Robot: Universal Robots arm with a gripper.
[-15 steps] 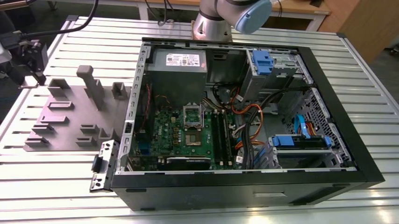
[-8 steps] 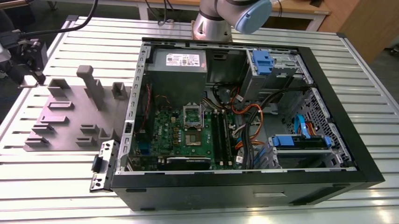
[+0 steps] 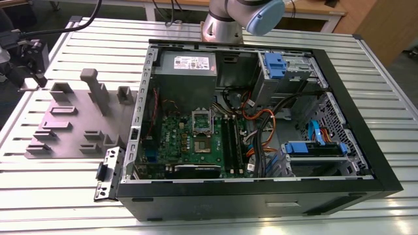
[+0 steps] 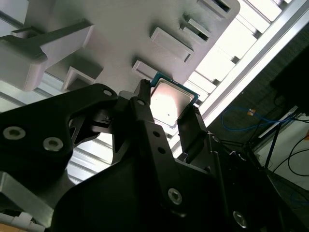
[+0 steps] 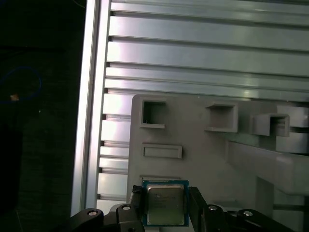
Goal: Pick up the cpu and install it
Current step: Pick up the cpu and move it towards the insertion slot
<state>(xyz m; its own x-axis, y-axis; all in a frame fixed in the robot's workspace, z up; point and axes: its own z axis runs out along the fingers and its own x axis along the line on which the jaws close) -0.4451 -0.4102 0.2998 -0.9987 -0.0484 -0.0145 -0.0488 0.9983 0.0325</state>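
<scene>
From my station I see the gripper [image 5: 165,193] clamped on the cpu [image 5: 165,207], one black finger [image 5: 136,205] pressed to each of two opposite edges. The chip is square, so it has no real long axis. Its flat silvery top faces the first wrist camera, and its edges run square to the edges of the grey plate [image 5: 203,154] beneath it. A thin blue-green rim frames the metal lid. In the second wrist view the same lid catches the light between the fingers, with one corner poking out past the fingertips towards the plate.

The chip sits over a shallow pocket near the plate's edge, close to where the plate meets the slatted metal table [image 5: 193,58]. It is not resting in that pocket but is lifted clear of it.

In the exterior view the gripper [image 3: 29,73] hangs at the exterior view's left, beside the grey plate and well apart from the open computer case [image 3: 365,161]. The case lies on its side on the table with the green board [image 3: 196,142] exposed. The socket [image 3: 201,122] on that board shows a dark centre inside its silver frame.
</scene>
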